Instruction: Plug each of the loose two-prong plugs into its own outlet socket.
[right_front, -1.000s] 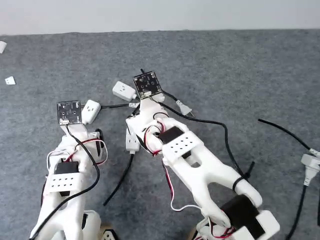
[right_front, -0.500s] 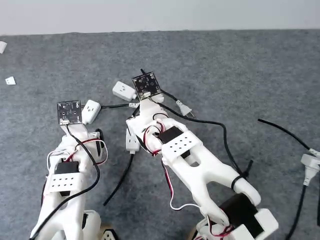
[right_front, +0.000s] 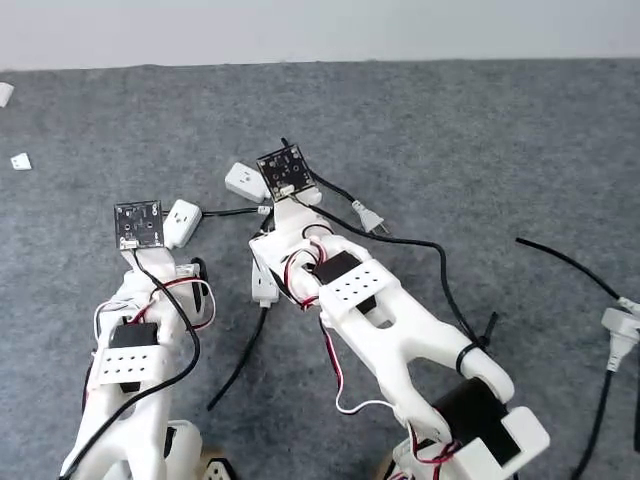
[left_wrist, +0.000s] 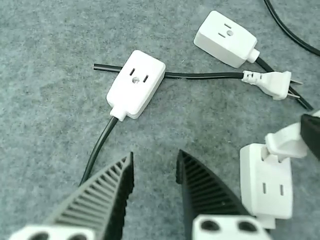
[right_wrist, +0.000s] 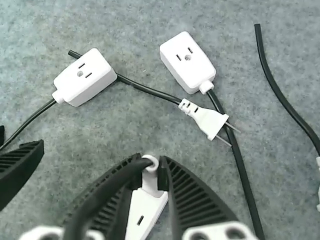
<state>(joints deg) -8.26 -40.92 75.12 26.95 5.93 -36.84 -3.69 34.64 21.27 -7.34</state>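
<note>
Grey carpet-like desk (right_front: 500, 130). Right tool (right_wrist: 151, 166) clamped on a white two-prong plug, at a white rectangular socket block (right_wrist: 142, 212); left tool (left_wrist: 155, 159) gaping, empty, hovering just short of a second white socket on a black cord (left_wrist: 136, 82). White two-prong plug (right_wrist: 209, 122) lies loose nearby, prongs in no socket. Likely best: right tool keeps hold of its plug, squares the prongs to the block's slots, pushes straight. Block's face plain in the left wrist view; slot direction easy to judge.
</note>
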